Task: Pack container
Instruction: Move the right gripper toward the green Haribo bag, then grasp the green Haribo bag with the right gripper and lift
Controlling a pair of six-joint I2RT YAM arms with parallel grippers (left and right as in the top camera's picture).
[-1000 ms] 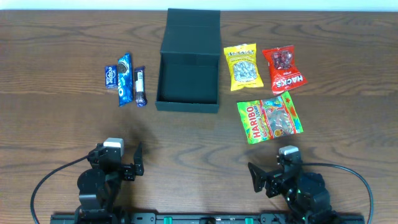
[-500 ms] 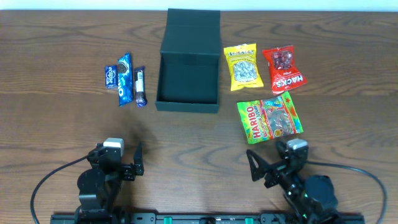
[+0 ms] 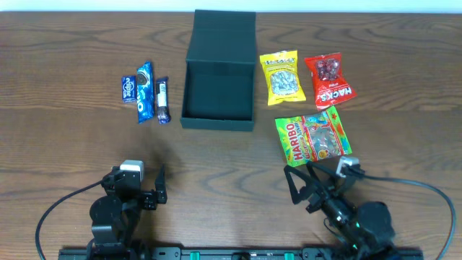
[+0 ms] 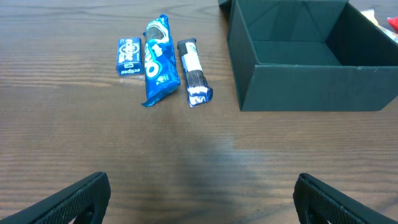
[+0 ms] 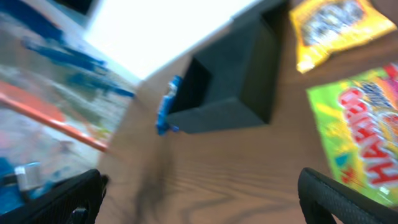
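Note:
The dark green container (image 3: 217, 92) stands open at the table's back centre, its flap lid (image 3: 224, 32) folded back; it also shows in the left wrist view (image 4: 311, 59) and the right wrist view (image 5: 233, 93). Its inside looks empty. Left of it lie a small blue packet (image 3: 128, 89), a blue Oreo pack (image 3: 145, 91) and a dark bar (image 3: 163, 100). Right of it lie a yellow packet (image 3: 283, 77), a red Hacks packet (image 3: 329, 80) and a green Haribo bag (image 3: 312, 137). My left gripper (image 3: 159, 187) is open and empty near the front edge. My right gripper (image 3: 309, 189) is open and empty, just in front of the Haribo bag.
The wooden table (image 3: 65, 144) has bare room across its middle and front. Cables arc from both grippers out to the sides and back toward the front edge. The right wrist view is tilted and blurred, with the room beyond the table's far side in sight.
My right arm has swung and turned, its gripper moving forward toward the Haribo bag. The left arm and all the packets are unmoved.

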